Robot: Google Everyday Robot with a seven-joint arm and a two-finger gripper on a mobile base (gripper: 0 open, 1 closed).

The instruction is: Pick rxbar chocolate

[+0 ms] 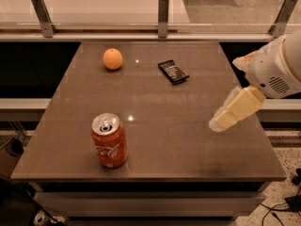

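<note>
Cream-coloured and blocky, my gripper (221, 121) hangs at the end of the white arm housing (275, 72). It is over the right part of the table, near the right edge, and points down and to the left. From this angle I cannot tell how far it is open. It has hold of nothing, since everything on the table lies clear of it.

The rxbar chocolate (173, 72), a small flat black wrapped bar with faint pale lines of print, lies flat on the far half of the table. It is a little right of centre and turned at an angle to the edges. It is well apart from the gripper, farther back and to its left, and nothing touches it. A round orange fruit (113, 59) sits to the bar's left at much the same depth, apart from it. Much nearer to me, at the front left, a red soda can (109, 140) stands upright with its silver top showing. All three rest on the smooth brown table (188, 145), and a low glass barrier on grey metal posts (163, 9) runs behind it.

As I judge it, the pick has barely begun: no contact, no grasp, no lift. I have yet to bring the gripper over the bar, line it up across the narrow width, come down, close and raise it. The way across looks free of both the fruit and the can.
</note>
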